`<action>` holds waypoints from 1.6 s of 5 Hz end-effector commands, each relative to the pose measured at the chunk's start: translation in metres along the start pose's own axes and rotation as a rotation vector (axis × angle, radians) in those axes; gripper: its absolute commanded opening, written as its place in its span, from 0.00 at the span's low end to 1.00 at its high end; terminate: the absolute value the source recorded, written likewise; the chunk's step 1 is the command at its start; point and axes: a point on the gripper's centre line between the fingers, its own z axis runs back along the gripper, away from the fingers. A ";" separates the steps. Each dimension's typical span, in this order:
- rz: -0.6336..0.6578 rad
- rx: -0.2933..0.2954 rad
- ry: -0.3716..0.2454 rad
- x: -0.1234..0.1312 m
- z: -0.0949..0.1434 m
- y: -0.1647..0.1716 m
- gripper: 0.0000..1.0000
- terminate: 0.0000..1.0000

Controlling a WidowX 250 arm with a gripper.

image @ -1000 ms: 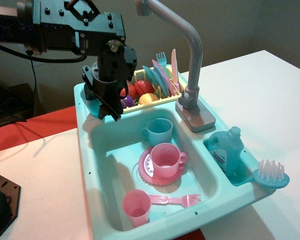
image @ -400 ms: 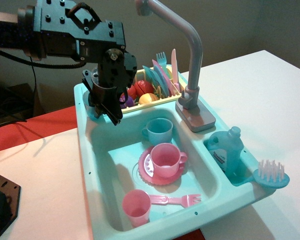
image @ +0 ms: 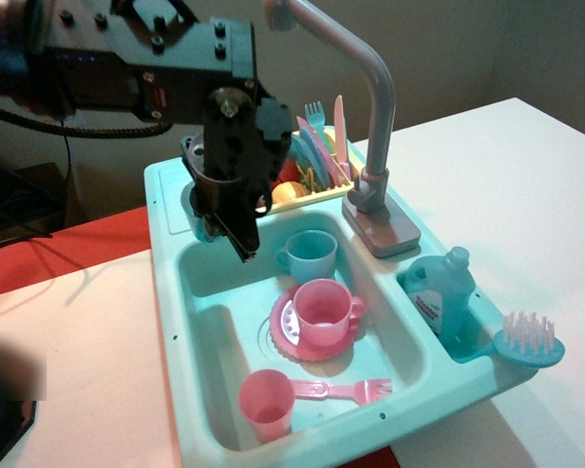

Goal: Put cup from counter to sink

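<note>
White surface (image: 526,166) under dim light, grey wall behind, red strip along the far-left edge. Turquoise sink (image: 200,292) set across the middle, reaching from the far edge down to the near edge.

End effector (image: 242,244) black, tilted, tips pointing down and toward the near-right corner, hanging just over the basin's far-left corner. Jaws seen edge-on and dark against dark: impossible to tell whether spread or clamped. Pale translucent shape pressed against its left flank, most likely the cup (image: 199,207), half hidden, raised off the counter (image: 166,195).

Compared with a second ago: shifted off the counter ledge toward the near-right, past the rim and over the basin, and the pale shape gone along with it. Judged from that: pick-up probably done, carry under way, release not yet made.

Further out, inside the basin: blue mug (image: 309,255) just right of the tips, pink cup (image: 324,312) on a pink plate at the centre, pink tumbler (image: 267,403) and pink fork (image: 356,391) toward the near edge. Open floor only along the basin's left wall, so a drop there looks safest; further right risks knocking the blue mug.

Beyond: yellow dish rack (image: 317,190) at the far edge, grey faucet (image: 375,117) arching overhead, soap bottle (image: 439,292) and brush (image: 531,341) toward the right edge.
</note>
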 end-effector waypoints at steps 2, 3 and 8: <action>0.009 -0.129 -0.057 -0.004 0.032 -0.030 0.00 0.00; 0.006 -0.039 -0.010 -0.012 -0.019 -0.041 0.00 0.00; 0.080 0.043 0.075 0.002 -0.056 -0.016 1.00 0.00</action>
